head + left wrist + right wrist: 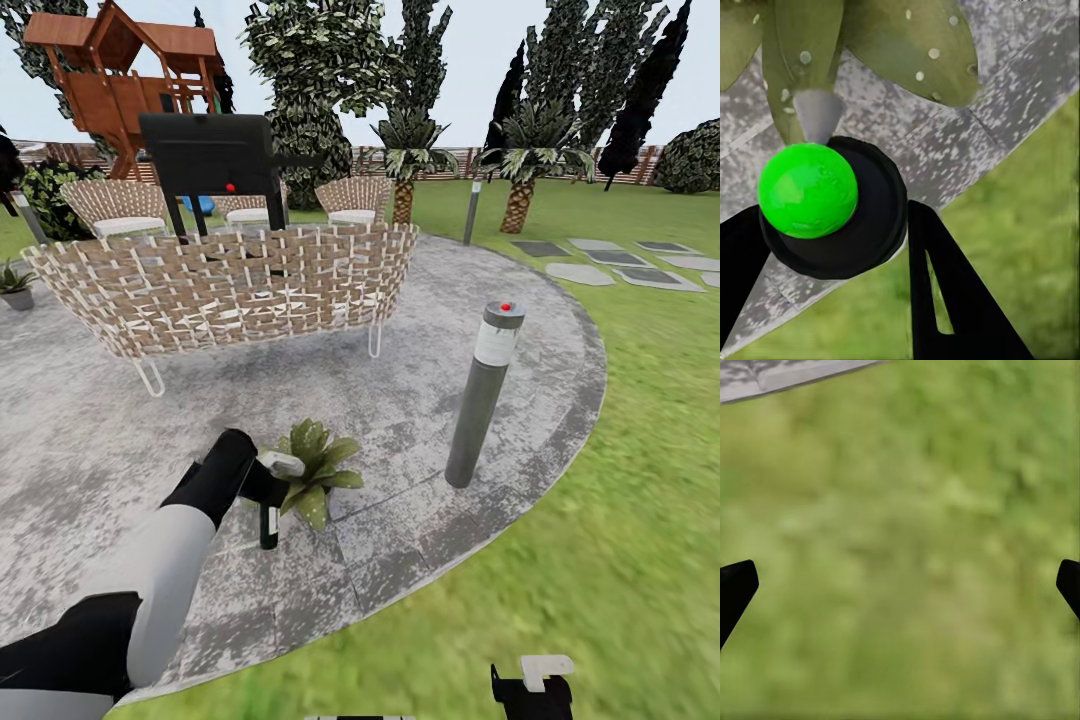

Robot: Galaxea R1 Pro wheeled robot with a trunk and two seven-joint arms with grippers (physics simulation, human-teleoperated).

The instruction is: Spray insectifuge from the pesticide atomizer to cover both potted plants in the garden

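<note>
We stand at the edge of a round grey stone patio (pixel 90 450) ringed by green lawn (pixel 640 480); a woven sofa (pixel 230 285) sits on the stone, with a dark grill (pixel 210 155) and woven chairs (pixel 115 205) behind it, a grey bollard lamp (pixel 482 395) near the patio's rim, stepping slabs (pixel 600 262) off to the right, and trees, a wooden playhouse (pixel 130 70) and a slatted fence (pixel 450 160) beyond. Our left fingers (pixel 742 255) are closed around the sprayer (pixel 280 465), a pale cone of spray coming from it towards a potted plant (pixel 318 470) on the stone; in the left wrist view the sprayer shows a bright green ball (pixel 808 190) on a black round part, with speckled green leaves (pixel 911 41) close ahead; a second potted plant (pixel 14 283) stands at the far left. Our right fingers (pixel 735 589) are spread wide over the grass, holding nothing.
</note>
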